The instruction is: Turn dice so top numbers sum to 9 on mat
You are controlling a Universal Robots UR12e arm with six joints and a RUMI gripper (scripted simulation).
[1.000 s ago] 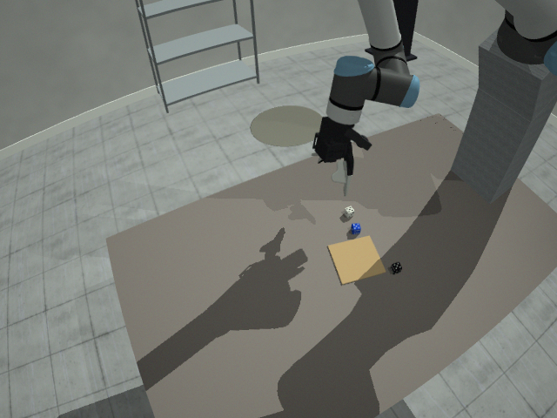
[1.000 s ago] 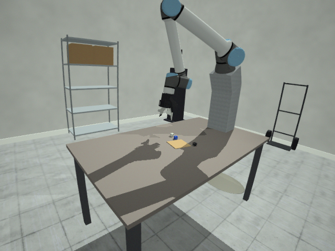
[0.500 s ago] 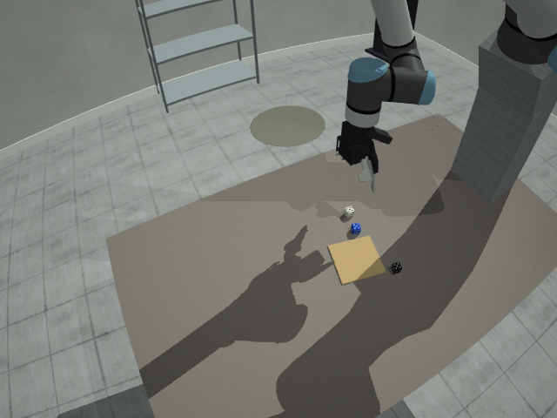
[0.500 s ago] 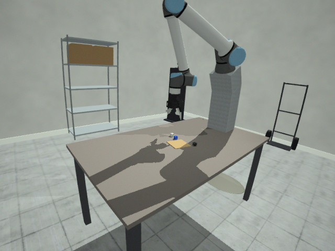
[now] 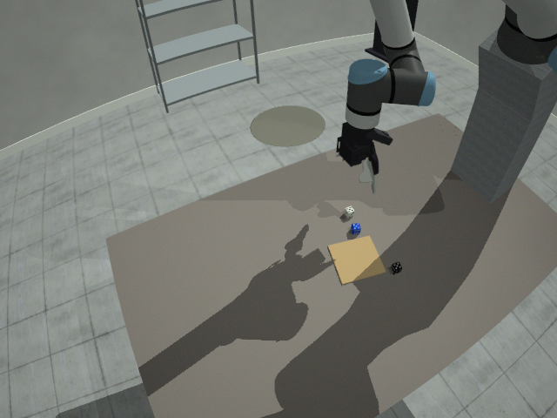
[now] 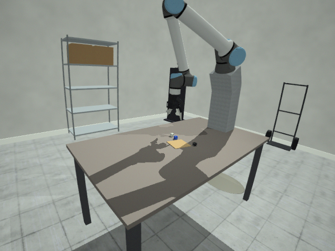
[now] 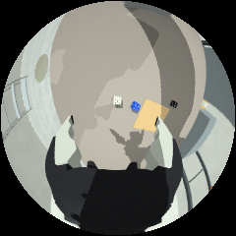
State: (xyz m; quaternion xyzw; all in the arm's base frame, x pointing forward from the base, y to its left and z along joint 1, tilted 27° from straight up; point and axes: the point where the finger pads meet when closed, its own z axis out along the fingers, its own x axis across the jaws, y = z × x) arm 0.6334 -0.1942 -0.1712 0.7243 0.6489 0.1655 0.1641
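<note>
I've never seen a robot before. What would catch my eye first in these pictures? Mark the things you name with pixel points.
Probably the big white and grey arm (image 5: 392,22) (image 6: 204,28), which rises from a grey pedestal (image 5: 499,117) (image 6: 222,102) at the table's edge, its open end effector (image 7: 114,116) hanging above the table (image 5: 189,252) (image 6: 94,151) (image 7: 93,59). Next, the dark shadows stretching over the tabletop. Then the small yellow mat (image 5: 352,259) (image 6: 177,144) (image 7: 148,115), with a white, a blue and a black die around it.

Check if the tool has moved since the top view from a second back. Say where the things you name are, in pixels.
Yes: in the top view the tool (image 5: 348,172) (image 7: 114,116) is farther right, toward the grey pedestal (image 5: 499,125) (image 6: 223,102).
</note>
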